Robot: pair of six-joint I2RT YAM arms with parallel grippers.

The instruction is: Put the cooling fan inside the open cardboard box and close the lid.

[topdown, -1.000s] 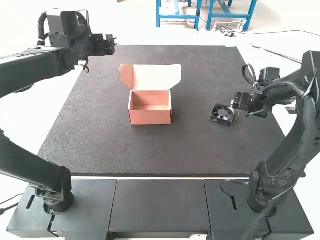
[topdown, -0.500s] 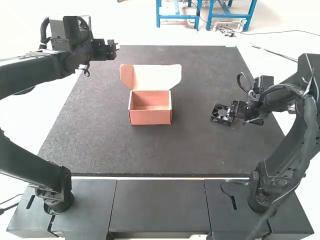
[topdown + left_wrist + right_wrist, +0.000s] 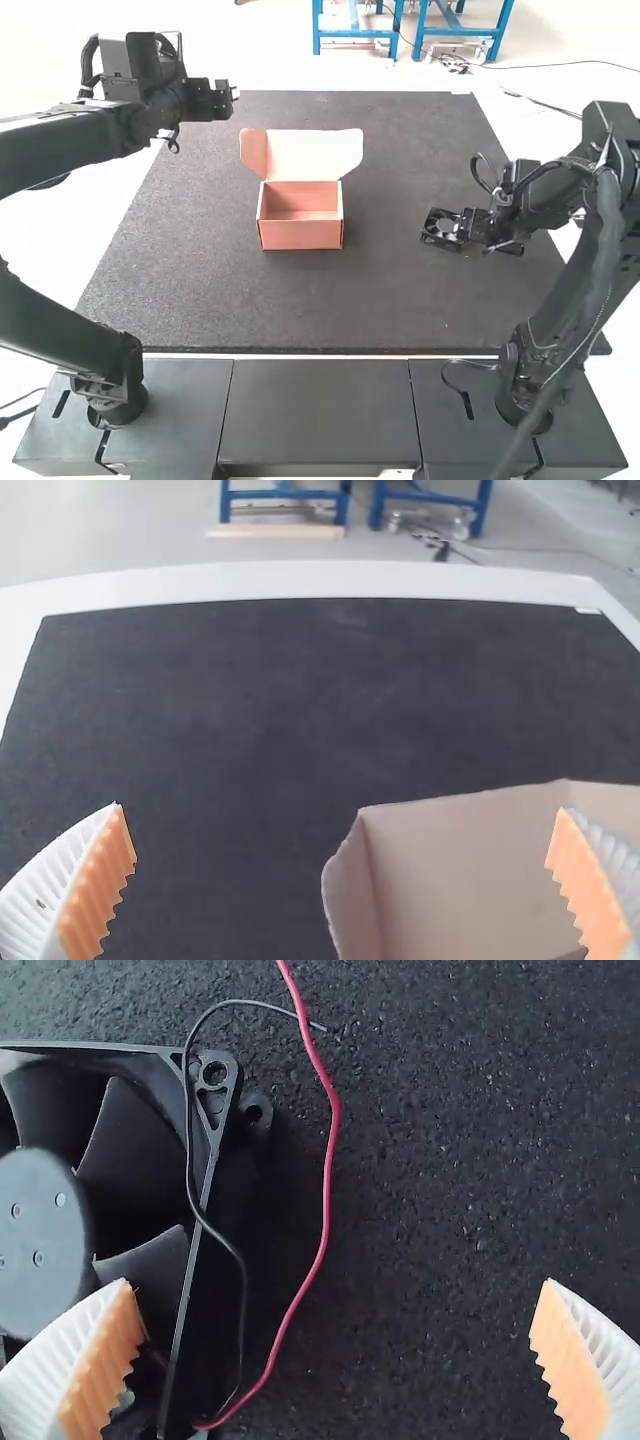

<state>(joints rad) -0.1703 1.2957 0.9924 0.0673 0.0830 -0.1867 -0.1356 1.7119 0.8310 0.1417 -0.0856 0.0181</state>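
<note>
A small black square plastic cooling fan (image 3: 444,228) lies on the dark, grainy rubber mat (image 3: 200,250) that covers most of the white tabletop (image 3: 60,230). It sits toward the right side of the mat, well apart from the box. Close up, the fan (image 3: 80,1200) has a smooth round hub with tiny screw dimples, curved blades around it, and a square frame with a mounting hole in the visible corner. A thin red wire (image 3: 325,1170) and a thin black wire (image 3: 200,1150) trail from the frame and loop loosely over the mat.

The small pinkish-brown cardboard box (image 3: 300,218) stands near the middle of the mat with its lid open – the flap with rounded corners stands up at the far side.

The right arm (image 3: 585,250) holds the right jaws low at the fan, on the side away from the box. They are spread wide and hold nothing. One ribbed white finger with an orange pad (image 3: 95,1355) overlaps the fan's frame, and the other finger (image 3: 575,1345) is over bare mat (the wires lie between them).

The left arm (image 3: 90,125) holds the left jaws above the mat's far left corner, beyond and to the left of the box. They too are spread wide and hold nothing. Their ribbed white fingers (image 3: 75,885) frame a corner of the box's lid flap (image 3: 470,870).
</note>
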